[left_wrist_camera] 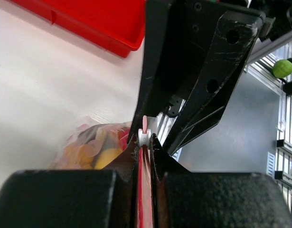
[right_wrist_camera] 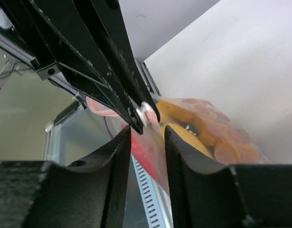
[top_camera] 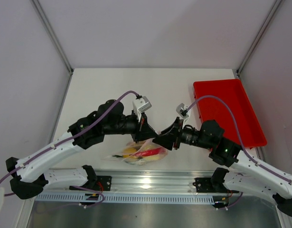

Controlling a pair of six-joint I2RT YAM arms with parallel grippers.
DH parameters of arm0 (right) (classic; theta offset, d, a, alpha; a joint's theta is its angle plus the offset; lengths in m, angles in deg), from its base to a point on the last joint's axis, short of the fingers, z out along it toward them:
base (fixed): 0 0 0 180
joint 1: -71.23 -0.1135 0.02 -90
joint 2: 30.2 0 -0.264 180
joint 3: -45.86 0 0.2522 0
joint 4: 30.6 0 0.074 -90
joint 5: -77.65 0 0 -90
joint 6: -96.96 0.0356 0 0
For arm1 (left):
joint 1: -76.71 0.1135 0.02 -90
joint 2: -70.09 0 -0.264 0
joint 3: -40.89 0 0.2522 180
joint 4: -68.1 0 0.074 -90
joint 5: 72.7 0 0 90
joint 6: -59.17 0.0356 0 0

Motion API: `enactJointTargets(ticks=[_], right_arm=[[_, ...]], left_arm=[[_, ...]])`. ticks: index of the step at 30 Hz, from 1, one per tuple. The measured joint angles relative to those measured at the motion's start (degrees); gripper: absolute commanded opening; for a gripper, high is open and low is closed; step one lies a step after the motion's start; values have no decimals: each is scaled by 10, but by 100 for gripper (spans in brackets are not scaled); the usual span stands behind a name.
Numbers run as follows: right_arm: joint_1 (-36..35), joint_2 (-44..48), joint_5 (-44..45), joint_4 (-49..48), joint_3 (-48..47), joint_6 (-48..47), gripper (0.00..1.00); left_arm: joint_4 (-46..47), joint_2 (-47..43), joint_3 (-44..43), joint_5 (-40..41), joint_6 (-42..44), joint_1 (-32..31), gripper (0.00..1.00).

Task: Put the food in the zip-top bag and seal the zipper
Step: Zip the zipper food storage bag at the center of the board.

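Barely visible: zipper (left_wrist_camera: 145, 124) btw. L jaws

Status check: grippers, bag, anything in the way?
Left gripper shut on zipper. Right gripper open around edge of bag, next to the left. Food inside bag. Red tray off to the right, nothing blocking.

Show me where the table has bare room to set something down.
Bare: the far strip of table, from the back wall down to the left gripper and right gripper, left of the red tray; also the tray's floor. Crowded: the near middle, where both grippers meet at the zip-top bag.
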State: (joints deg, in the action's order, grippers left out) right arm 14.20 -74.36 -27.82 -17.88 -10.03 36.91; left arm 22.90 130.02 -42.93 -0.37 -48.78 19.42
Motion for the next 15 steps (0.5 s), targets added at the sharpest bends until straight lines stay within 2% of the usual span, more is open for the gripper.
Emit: enactJointTargets(ticks=[2, 6, 9, 12, 15], right_arm=[[17, -10, -42, 8, -12, -22, 39], [54, -28, -134, 5, -14, -44, 13], [72, -42, -177, -1, -14, -45, 11], [78, -45, -207, -13, -10, -45, 0], [85, -44, -224, -30, -4, -41, 0]], left_arm=[[0, 0, 0, -13, 0, 1, 1], [0, 0, 0, -32, 0, 6, 1], [1, 0, 0, -47, 0, 9, 1], [1, -1, 0, -57, -1, 13, 1], [1, -3, 0, -71, -2, 17, 0]])
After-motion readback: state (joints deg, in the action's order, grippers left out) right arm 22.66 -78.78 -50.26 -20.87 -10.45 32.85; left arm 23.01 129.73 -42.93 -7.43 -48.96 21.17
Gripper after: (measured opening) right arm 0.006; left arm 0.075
